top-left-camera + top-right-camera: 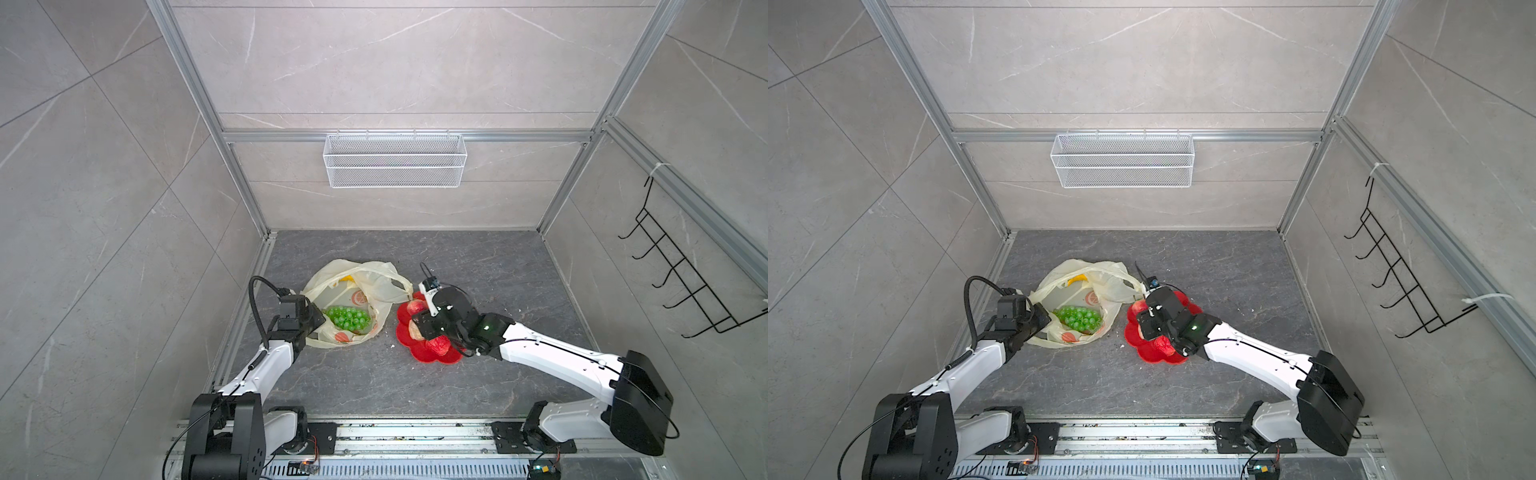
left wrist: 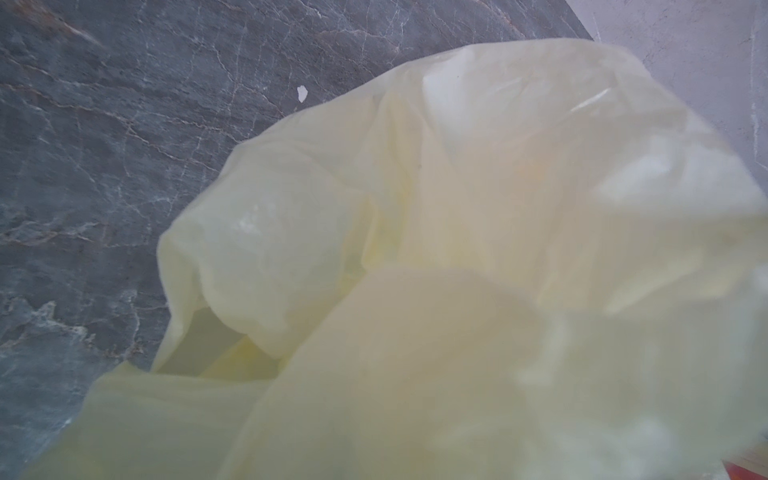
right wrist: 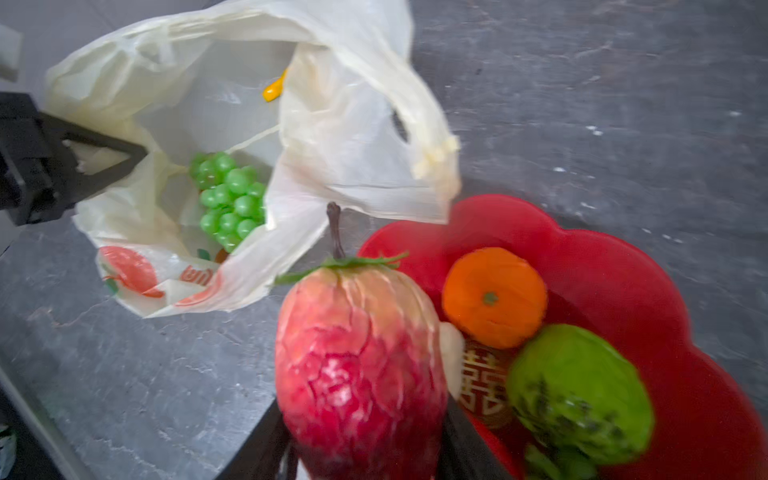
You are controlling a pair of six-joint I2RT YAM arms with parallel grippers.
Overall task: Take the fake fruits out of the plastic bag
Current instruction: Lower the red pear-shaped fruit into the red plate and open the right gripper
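Observation:
The pale-yellow plastic bag (image 1: 368,275) (image 1: 1100,279) (image 2: 457,208) (image 3: 353,124) lies open on the grey floor. Inside it are a green grape bunch (image 1: 347,318) (image 1: 1079,318) (image 3: 228,195) and a yellow banana (image 1: 349,277) (image 3: 274,89). My left gripper (image 1: 318,322) (image 1: 1042,320) is shut on the bag's rim; in the left wrist view the bag hides its jaws. My right gripper (image 1: 419,329) (image 3: 361,440) is shut on a red-pink stemmed fruit (image 3: 357,353) at the edge of the red plate (image 1: 415,356) (image 3: 623,270). An orange (image 3: 494,297) and a green knobbly fruit (image 3: 577,395) lie on the plate.
A red wrinkled fruit (image 1: 438,345) (image 1: 1163,345) also lies on the plate. A white wire basket (image 1: 395,160) hangs on the back wall and a black hook rack (image 1: 673,270) on the right wall. Aluminium frame posts edge the floor.

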